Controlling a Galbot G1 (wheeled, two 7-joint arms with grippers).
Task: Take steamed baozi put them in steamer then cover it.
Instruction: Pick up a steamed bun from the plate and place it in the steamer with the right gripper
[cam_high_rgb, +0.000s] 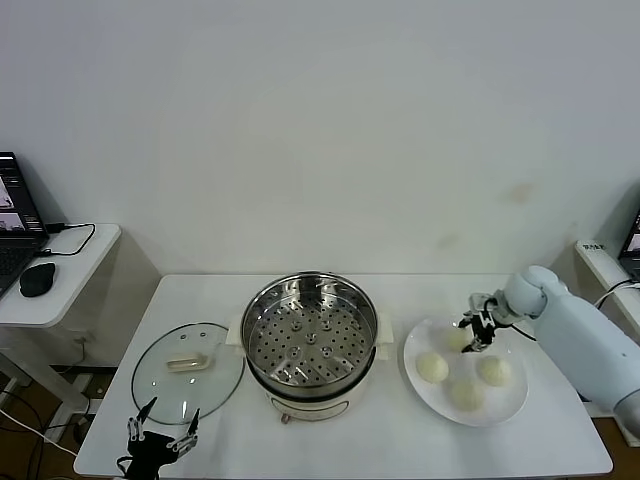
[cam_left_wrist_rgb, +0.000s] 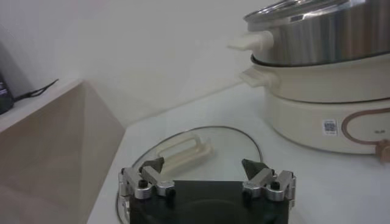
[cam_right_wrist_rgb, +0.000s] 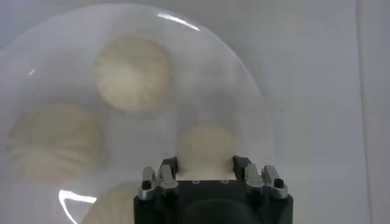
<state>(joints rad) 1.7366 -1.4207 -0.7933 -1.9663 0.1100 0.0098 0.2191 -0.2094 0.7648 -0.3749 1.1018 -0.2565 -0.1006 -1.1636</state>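
The right hand (cam_high_rgb: 478, 333) hides much of the far bun (cam_right_wrist_rgb: 206, 146) on the plate (cam_high_rgb: 510, 405), its fingers clamped on that bun's sides. Three more buns (cam_high_rgb: 432, 367) lie just beside it. The left hand (cam_high_rgb: 160, 432) waits, fingers apart, by the lid (cam_high_rgb: 187, 372); the steamer (cam_high_rgb: 310, 340) stands mid-bench.

Right gripper (cam_high_rgb: 474, 335) clamped, left gripper (cam_high_rgb: 163, 421) spread.

White wall (cam_high_rgb: 320, 120), side desk (cam_high_rgb: 60, 290), laptop (cam_high_rgb: 12, 225)

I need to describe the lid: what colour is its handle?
The glass lid's handle is cream-white, clearest in the left wrist view.
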